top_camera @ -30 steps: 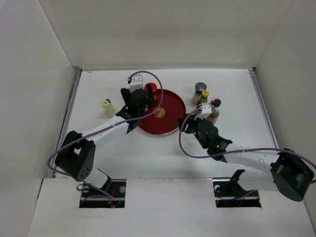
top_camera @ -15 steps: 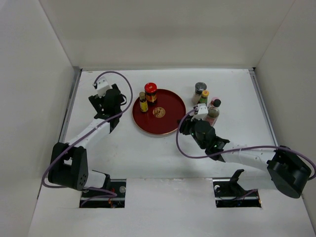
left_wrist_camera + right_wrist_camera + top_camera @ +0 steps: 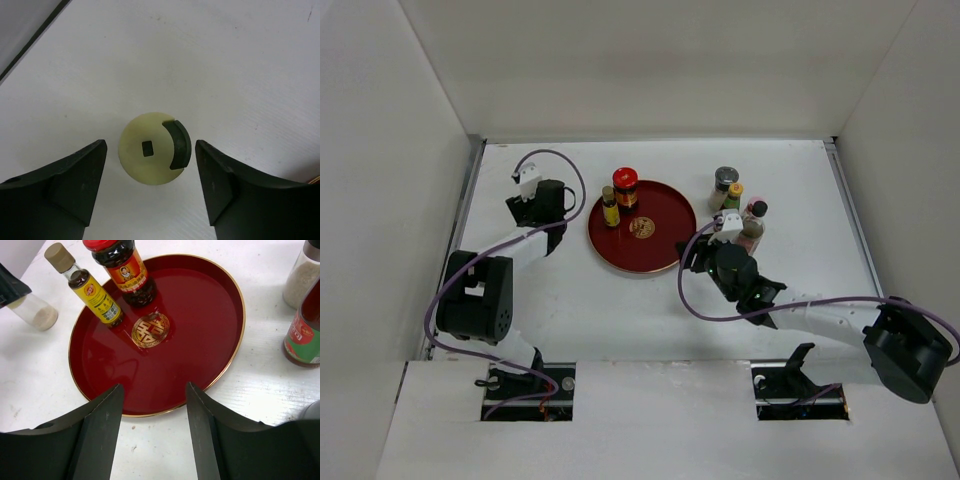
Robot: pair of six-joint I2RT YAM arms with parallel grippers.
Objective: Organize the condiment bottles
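Landmark: tray [image 3: 665, 252], mid-table [image 3: 620, 300].

On tray: jar [image 3: 625, 186] at far-left part. Sauce bottle [image 3: 610, 206] just beside it, nearer and further left, by the left rim. Both upright.

Left of tray, off it: lone bottle [image 3: 155, 155], upright on table. Left gripper [image 3: 542, 203] directly above, one finger each side of it, gaps both sides.

Right of tray, off it: cluster of four bottles [image 3: 733, 196], strung far to near.

Right gripper [image 3: 700, 258] by tray's near-right rim, in front of cluster, pointing across tray.
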